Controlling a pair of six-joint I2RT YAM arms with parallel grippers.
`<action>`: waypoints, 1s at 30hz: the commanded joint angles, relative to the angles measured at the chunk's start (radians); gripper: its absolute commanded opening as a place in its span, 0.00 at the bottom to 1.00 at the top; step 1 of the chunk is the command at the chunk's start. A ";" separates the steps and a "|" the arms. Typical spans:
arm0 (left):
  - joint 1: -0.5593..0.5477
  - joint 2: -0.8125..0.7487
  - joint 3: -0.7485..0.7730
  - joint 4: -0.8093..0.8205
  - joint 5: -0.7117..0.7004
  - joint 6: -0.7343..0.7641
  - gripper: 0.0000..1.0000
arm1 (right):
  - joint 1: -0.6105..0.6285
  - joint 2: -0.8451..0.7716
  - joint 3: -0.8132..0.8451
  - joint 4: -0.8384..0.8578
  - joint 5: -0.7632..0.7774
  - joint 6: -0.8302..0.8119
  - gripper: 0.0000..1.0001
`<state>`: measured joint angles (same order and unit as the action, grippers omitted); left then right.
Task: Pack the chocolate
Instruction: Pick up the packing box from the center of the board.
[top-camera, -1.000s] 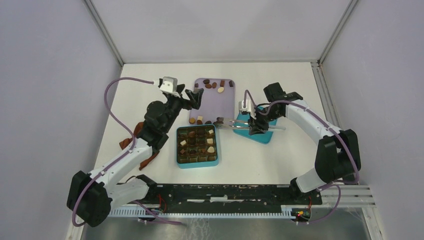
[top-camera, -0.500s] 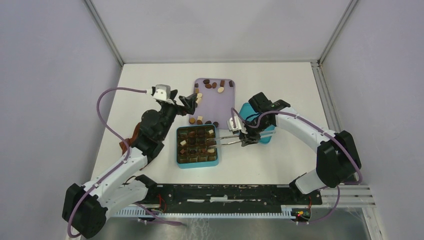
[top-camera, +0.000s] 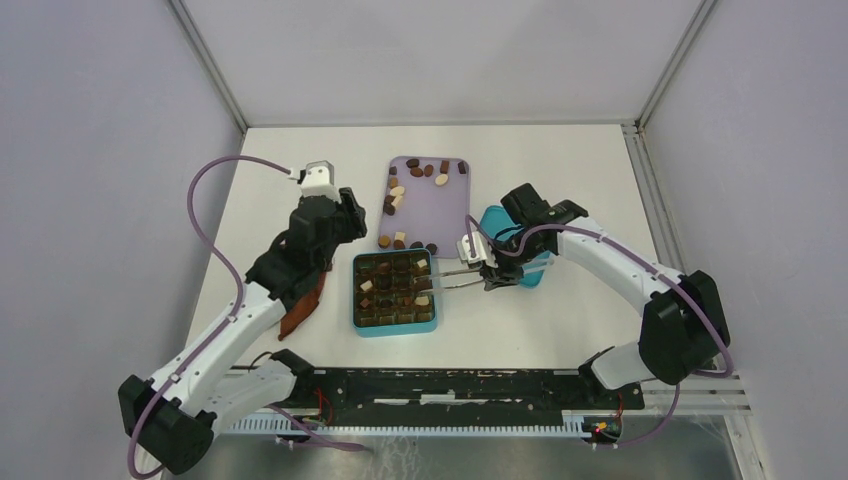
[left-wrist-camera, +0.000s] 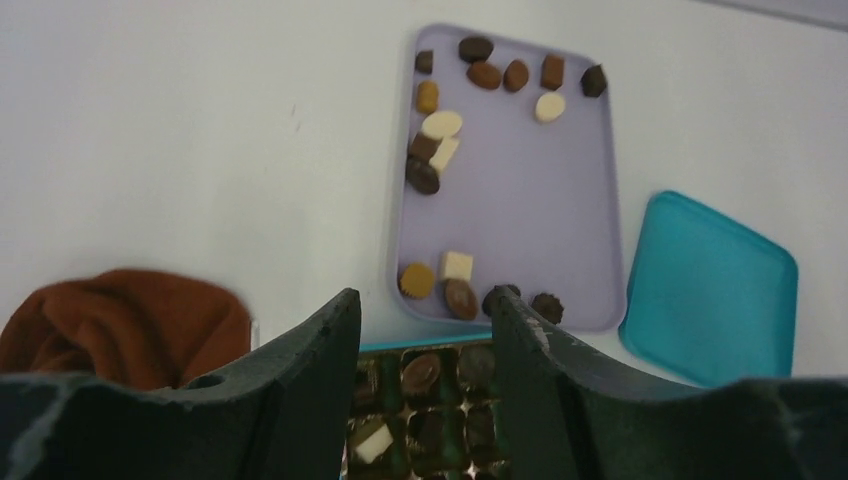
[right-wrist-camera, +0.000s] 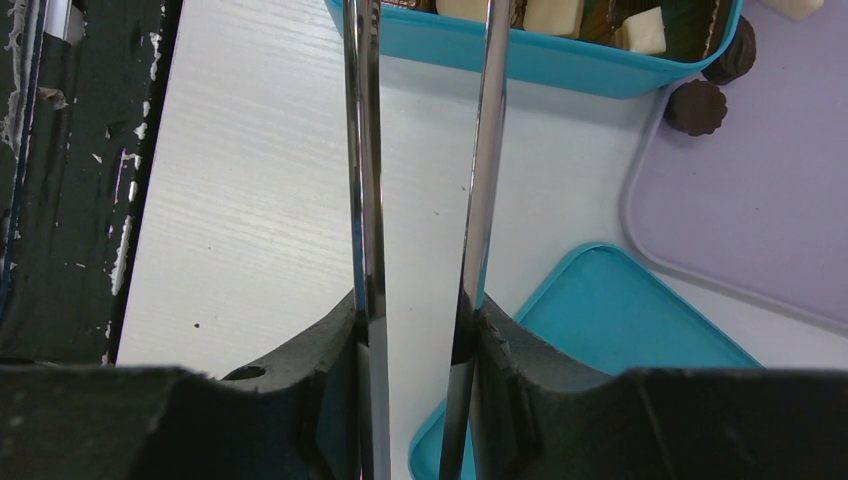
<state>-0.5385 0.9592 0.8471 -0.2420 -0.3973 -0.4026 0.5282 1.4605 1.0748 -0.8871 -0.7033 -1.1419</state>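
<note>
Several chocolates (top-camera: 415, 170) lie on the purple tray (top-camera: 445, 210); more fill the teal box (top-camera: 395, 328). My left gripper (top-camera: 350, 212) is open and empty, above the table left of the tray. In the left wrist view (left-wrist-camera: 425, 310) it looks over the box's far edge (left-wrist-camera: 420, 345) and the tray's chocolates (left-wrist-camera: 485, 75). My right gripper (top-camera: 492, 275) is shut on metal tongs (top-camera: 455, 278), whose tips reach the box's right side. In the right wrist view (right-wrist-camera: 415, 320) the tong blades (right-wrist-camera: 362, 150) run out of frame; what the tips hold is hidden.
The teal lid (top-camera: 497, 222) lies right of the tray, partly under my right arm, and shows in the right wrist view (right-wrist-camera: 620, 330). A reddish-brown cloth (top-camera: 300, 312) lies under my left arm. A dark chocolate (right-wrist-camera: 697, 107) sits at the tray's near corner.
My left gripper has drawn back from the tray's left edge toward the left. My right gripper swung the tongs from the tray's near edge to the box's right side.
</note>
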 joint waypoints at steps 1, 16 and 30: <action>0.018 -0.024 0.059 -0.301 -0.040 -0.136 0.58 | 0.001 -0.046 0.002 0.015 -0.040 -0.016 0.03; 0.070 0.210 -0.010 -0.387 0.195 -0.157 0.45 | 0.016 -0.011 -0.005 0.014 -0.030 -0.017 0.03; 0.095 0.312 -0.072 -0.384 0.230 -0.153 0.42 | 0.025 0.006 -0.007 0.013 -0.021 -0.020 0.03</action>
<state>-0.4511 1.2465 0.7979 -0.6441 -0.2020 -0.5350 0.5480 1.4639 1.0672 -0.8848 -0.7033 -1.1423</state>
